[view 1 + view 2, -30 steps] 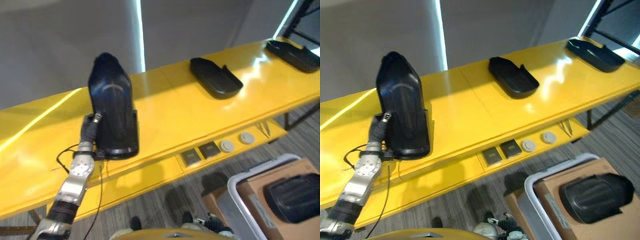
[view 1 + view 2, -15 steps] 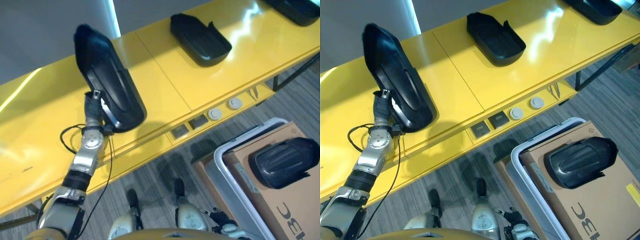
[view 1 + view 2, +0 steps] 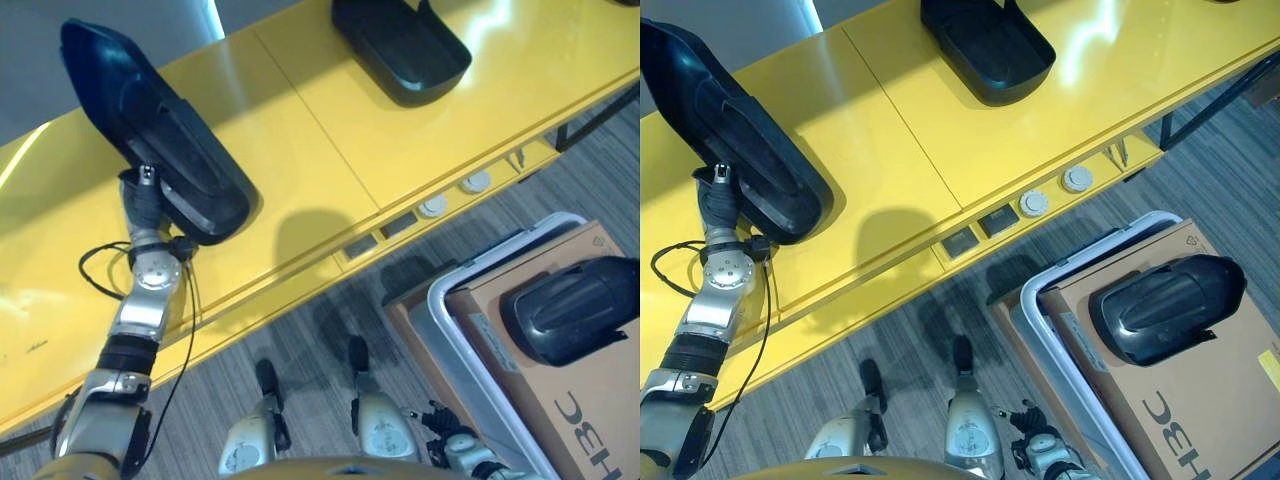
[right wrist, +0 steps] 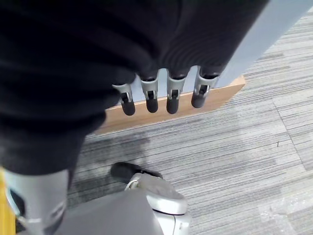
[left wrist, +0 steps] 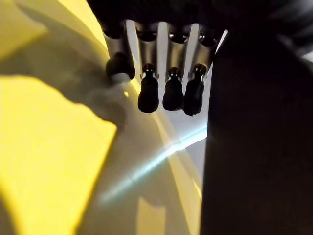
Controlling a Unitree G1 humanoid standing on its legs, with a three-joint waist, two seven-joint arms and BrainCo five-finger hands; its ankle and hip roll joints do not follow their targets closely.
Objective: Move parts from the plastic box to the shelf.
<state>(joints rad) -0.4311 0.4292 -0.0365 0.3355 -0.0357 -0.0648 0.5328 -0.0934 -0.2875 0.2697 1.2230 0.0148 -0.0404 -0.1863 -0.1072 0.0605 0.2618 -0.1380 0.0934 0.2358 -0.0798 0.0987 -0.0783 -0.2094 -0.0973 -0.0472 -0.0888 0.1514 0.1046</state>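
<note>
Black part [image 3: 160, 140] tilted on shelf [image 3: 330, 150]; L hand [image 5: 161, 73] fingers straight beside it, R hand [image 4: 161, 93] relaxed over floor.

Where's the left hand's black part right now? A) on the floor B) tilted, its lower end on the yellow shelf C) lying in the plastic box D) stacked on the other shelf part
B: the black part leans tilted with its lower end on the yellow shelf, the left hand at its base; the other shelf part sits apart, and another part lies in the plastic box.
</note>
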